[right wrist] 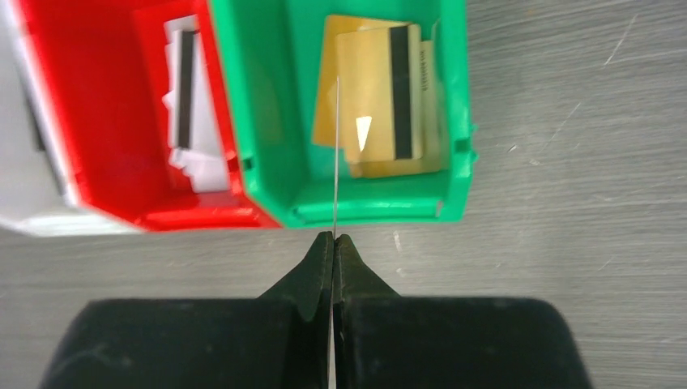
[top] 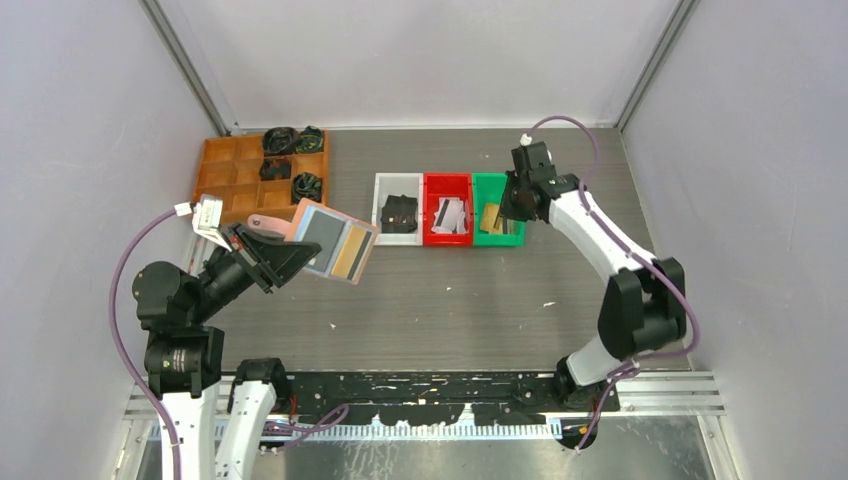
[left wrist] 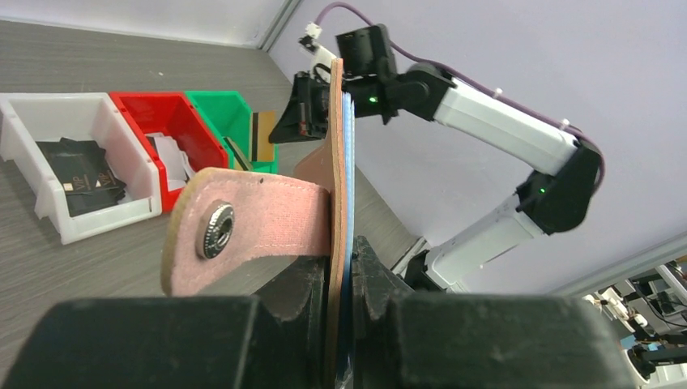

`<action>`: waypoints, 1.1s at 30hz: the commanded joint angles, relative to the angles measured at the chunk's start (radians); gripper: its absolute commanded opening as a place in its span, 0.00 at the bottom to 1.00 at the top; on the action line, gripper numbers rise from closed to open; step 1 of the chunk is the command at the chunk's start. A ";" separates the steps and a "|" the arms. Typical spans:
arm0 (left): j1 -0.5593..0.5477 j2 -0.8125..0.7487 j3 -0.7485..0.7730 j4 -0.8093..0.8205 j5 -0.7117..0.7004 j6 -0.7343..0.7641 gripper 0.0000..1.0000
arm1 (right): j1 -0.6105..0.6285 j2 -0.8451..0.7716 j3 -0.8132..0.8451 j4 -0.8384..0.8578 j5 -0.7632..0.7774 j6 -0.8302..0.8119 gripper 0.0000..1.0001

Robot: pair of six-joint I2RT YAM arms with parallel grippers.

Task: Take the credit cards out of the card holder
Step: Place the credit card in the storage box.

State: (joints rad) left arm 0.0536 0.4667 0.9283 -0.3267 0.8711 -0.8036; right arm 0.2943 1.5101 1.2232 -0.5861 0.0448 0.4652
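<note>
The right wrist view is showing the right gripper (right wrist: 334,243) pinching together on a thin card (right wrist: 336,138), edge-on, directly above the green plastic bin (right wrist: 373,212) holding gold magnetic-stripe cards (right wrist: 377,89). The left gripper (left wrist: 350,267) is clamping the tan leather card holder (left wrist: 336,162) upright, well left of that bin. Lettering on the black cards (left wrist: 81,174) is staying too small to read. The grey table (top: 450,300) is stretching wide on the bin's near side.

The right gripper's (right wrist: 333,241) closed fingertips pinch a thin card (right wrist: 336,154) edge-on above the green bin (right wrist: 364,212) holding gold cards (right wrist: 377,89), with a red bin (right wrist: 194,217) of white cards (right wrist: 186,105) just left.
</note>
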 commanded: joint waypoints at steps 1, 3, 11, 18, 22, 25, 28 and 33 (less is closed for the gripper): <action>0.002 -0.011 0.025 0.071 0.028 -0.014 0.00 | -0.029 0.097 0.131 -0.038 0.075 -0.100 0.01; 0.003 -0.009 0.024 0.087 0.038 -0.032 0.00 | -0.041 0.154 0.178 -0.042 0.042 -0.105 0.01; 0.000 -0.004 0.007 0.134 0.080 -0.072 0.00 | -0.047 0.335 0.301 -0.056 -0.099 -0.132 0.01; 0.000 -0.016 0.009 0.113 0.080 -0.072 0.00 | -0.049 0.396 0.295 -0.026 -0.200 -0.122 0.01; 0.001 -0.003 0.014 0.100 0.102 -0.066 0.00 | -0.050 0.403 0.274 -0.023 -0.166 -0.128 0.01; 0.000 0.012 0.029 0.093 0.114 -0.051 0.00 | -0.052 0.407 0.275 -0.041 -0.110 -0.126 0.12; 0.001 0.021 0.033 0.100 0.134 -0.049 0.00 | -0.053 0.364 0.258 -0.046 -0.051 -0.114 0.30; 0.000 0.017 0.027 0.125 0.140 -0.059 0.00 | -0.050 0.234 0.243 -0.049 0.003 -0.093 0.48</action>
State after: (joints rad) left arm 0.0536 0.4847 0.9272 -0.2810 0.9867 -0.8570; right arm 0.2462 1.8996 1.4612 -0.6384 -0.0212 0.3538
